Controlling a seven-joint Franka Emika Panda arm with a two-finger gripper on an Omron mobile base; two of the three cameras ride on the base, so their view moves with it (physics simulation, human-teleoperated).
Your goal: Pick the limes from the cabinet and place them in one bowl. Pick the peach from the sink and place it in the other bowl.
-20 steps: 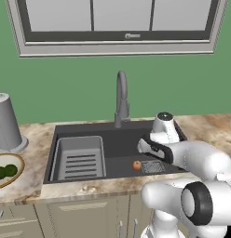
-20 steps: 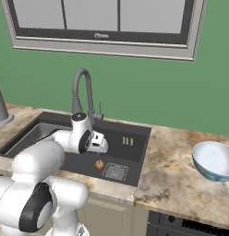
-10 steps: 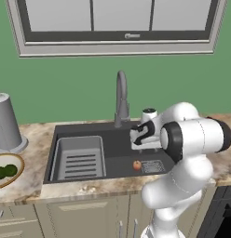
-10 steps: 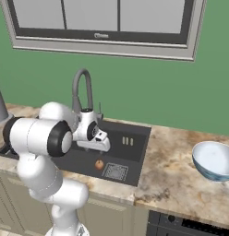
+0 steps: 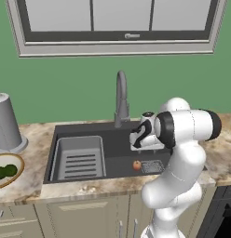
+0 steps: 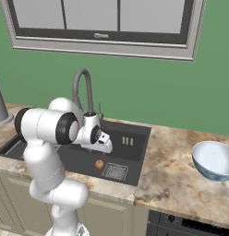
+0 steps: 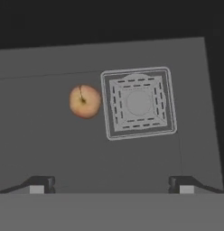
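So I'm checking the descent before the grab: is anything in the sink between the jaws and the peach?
Nothing visible. The gripper hangs open above the sink floor, and the peach lies bare there, right beside the square drain. The rack sits off at the basin's far end.

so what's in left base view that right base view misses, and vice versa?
Left base view alone: the shallow tan-rimmed bowl holding the two limes, and the slotted rack in the sink. Right base view alone: the whole pale blue bowl on the counter. Both: the sink, the faucet, the peach beside the square drain, and the arm above them.
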